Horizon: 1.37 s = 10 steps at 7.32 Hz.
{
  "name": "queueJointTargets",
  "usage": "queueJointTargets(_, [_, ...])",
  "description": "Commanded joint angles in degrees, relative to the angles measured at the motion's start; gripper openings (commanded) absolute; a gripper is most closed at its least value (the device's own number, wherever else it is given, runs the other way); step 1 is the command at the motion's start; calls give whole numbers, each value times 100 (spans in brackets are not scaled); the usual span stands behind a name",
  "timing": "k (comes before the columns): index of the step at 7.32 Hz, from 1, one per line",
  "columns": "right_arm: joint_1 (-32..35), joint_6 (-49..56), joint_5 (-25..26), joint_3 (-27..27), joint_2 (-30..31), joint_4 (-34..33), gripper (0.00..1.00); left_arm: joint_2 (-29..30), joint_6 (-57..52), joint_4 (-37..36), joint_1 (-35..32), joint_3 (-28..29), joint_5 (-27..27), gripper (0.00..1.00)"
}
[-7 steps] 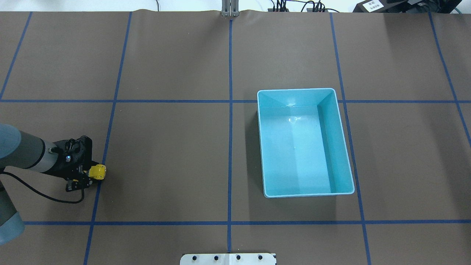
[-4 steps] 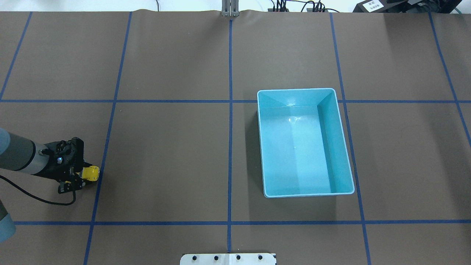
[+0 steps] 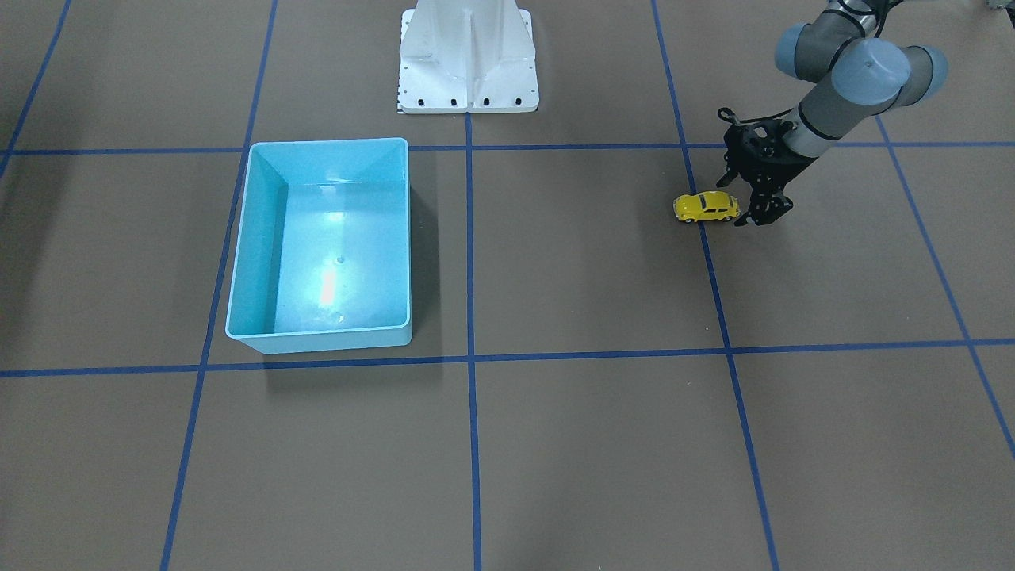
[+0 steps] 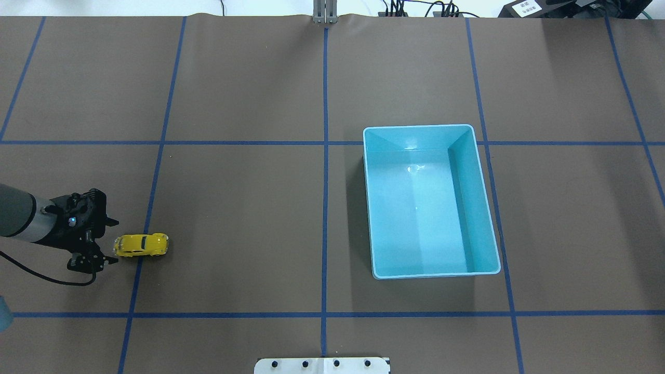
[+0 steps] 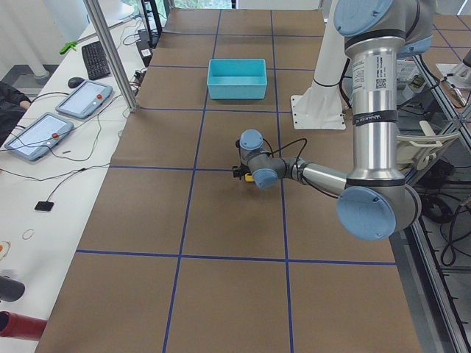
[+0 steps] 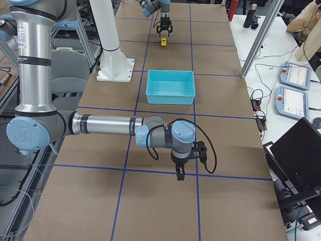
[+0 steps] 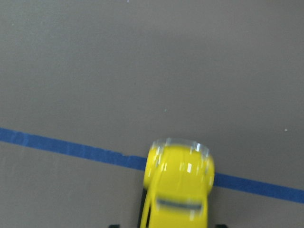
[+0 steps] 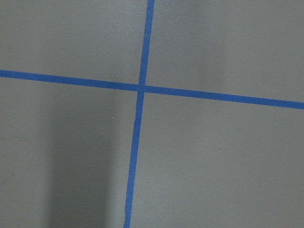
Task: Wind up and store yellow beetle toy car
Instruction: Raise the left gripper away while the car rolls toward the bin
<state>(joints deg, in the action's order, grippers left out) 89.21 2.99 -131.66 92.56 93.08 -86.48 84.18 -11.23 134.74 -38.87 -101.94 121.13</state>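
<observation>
While the left gripper (image 4: 110,241) stands spread, the yellow beetle toy car (image 4: 141,244) straddles tape (image 4: 151,205).

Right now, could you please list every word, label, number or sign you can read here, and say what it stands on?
Nothing can be read as words.
A white label on a dark device beyond the table: print too small to read.
A sticker on the left arm: too small to read.
The yellow beetle toy car and the light-blue bin: no markings visible.
</observation>
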Motion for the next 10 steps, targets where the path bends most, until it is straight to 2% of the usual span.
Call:
queueJointTargets(1, [0,0,0,8,-1,0,100,-7,6,8,-129,16,147,100])
queueJointTargets(5, [0,0,0,52,8,-18,100,-7,86,-106,-619,16,253,100])
queueJointTargets(9, [-9,0,-9,209,52,-35,100,2,103,-957,-1980,25,789,100])
queueJointTargets(10, [-9,35,-9,218,61,-35,100,2,103,-1516,-2419,25,1007,100])
